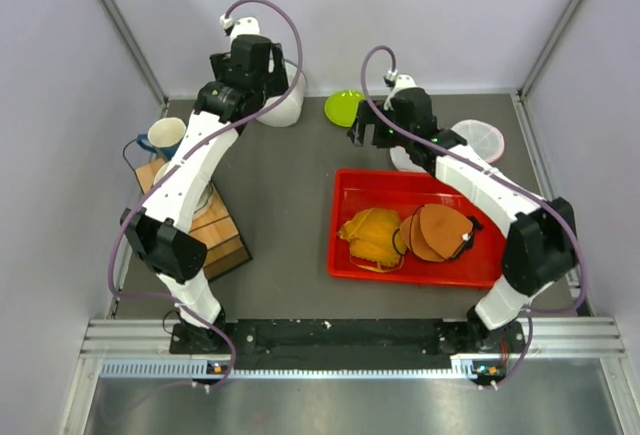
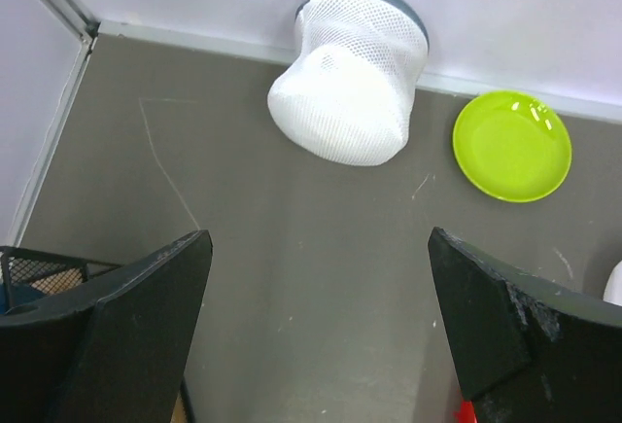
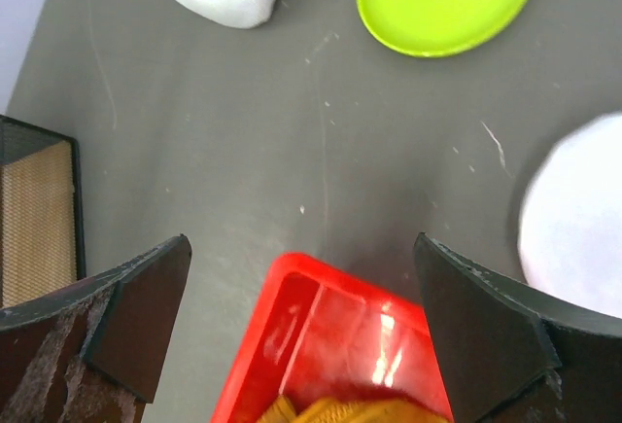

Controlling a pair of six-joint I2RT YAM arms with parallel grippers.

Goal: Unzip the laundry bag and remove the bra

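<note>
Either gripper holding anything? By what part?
Nothing is held. The left gripper is open and empty, short of the laundry bag. The right gripper is open and empty near the red tray.

One mesh bag (image 2: 345, 88), one plate (image 2: 512, 144) — one tray (image 1: 365, 190).

Seen from above, the left arm (image 1: 190, 170) covers most of the white mesh laundry bag (image 1: 285, 110) at the desk's far edge. In the right wrist view the top edge cuts the bag off. Its zip is too small to tell, and the contents show only as a pale blur through the mesh. The right arm (image 1: 470, 175) hides part of the lime-green round plate (image 1: 342, 107). A white round thing (image 3: 573, 219) is blurred and cut by the right edge. The red plastic tray (image 3: 311, 326) runs off the bottom. The left fingers (image 2: 107, 335) and right fingers (image 3: 496, 326) are cut off below.
</note>
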